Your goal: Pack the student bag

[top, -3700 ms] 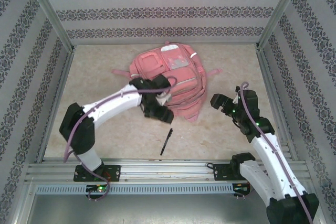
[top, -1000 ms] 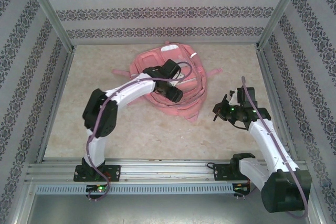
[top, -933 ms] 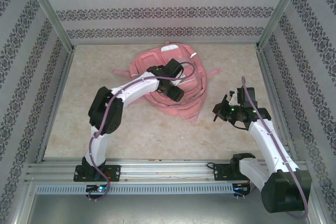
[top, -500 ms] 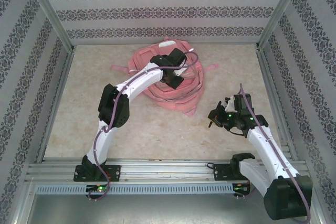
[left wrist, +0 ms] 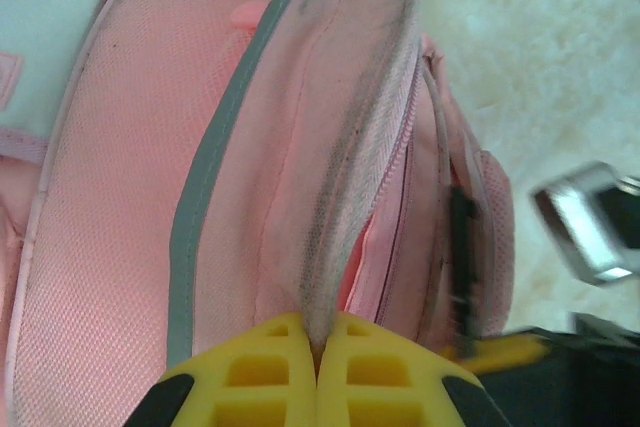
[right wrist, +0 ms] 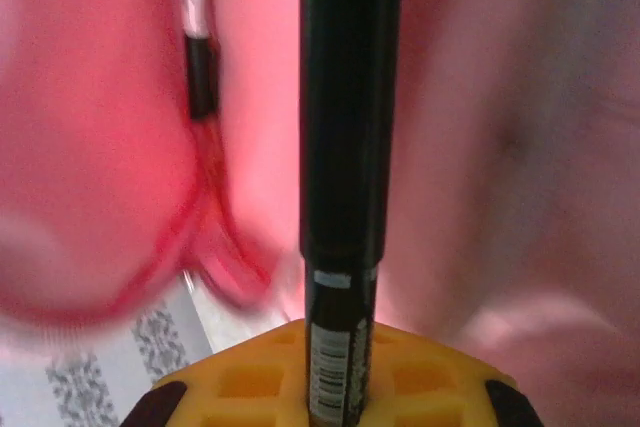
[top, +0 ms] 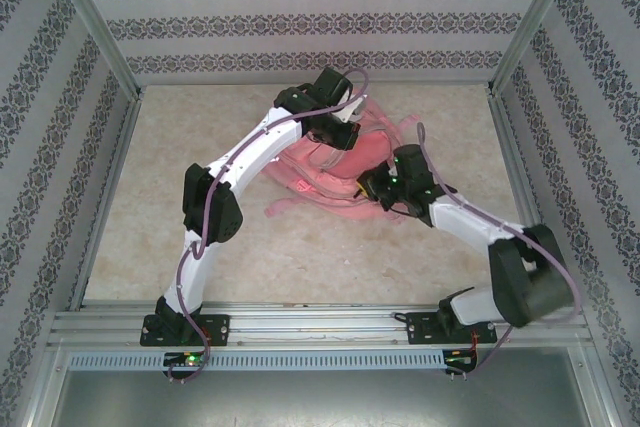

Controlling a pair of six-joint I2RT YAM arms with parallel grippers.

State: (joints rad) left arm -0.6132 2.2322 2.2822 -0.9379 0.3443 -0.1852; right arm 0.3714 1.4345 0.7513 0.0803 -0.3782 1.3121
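The student bag [top: 325, 175] is a pink backpack lying mid-table, its opening edge lifted. My left gripper [top: 338, 135] is shut on that greyish-pink zipper rim [left wrist: 345, 207], which is pinched between the yellow fingers [left wrist: 270, 372]. My right gripper [top: 368, 187] is shut on a black pen [right wrist: 345, 127] that points forward into the pink inside of the bag [right wrist: 520, 147]. In the left wrist view the pen [left wrist: 462, 247] shows as a dark blurred bar at the bag's open pocket, with the bag's front panel [left wrist: 130, 197] and its grey strip to the left.
Metal frame rails [top: 300, 325] run along the near edge, and patterned walls [top: 320, 22] close in the back and sides. Pale tabletop [top: 180, 137] lies bare left of the bag. A loose pink strap [top: 285, 205] trails toward the front.
The left gripper has lifted the bag's rim up and toward the back wall. The right arm has swung left with the pen, bringing its tip into the bag's opening.
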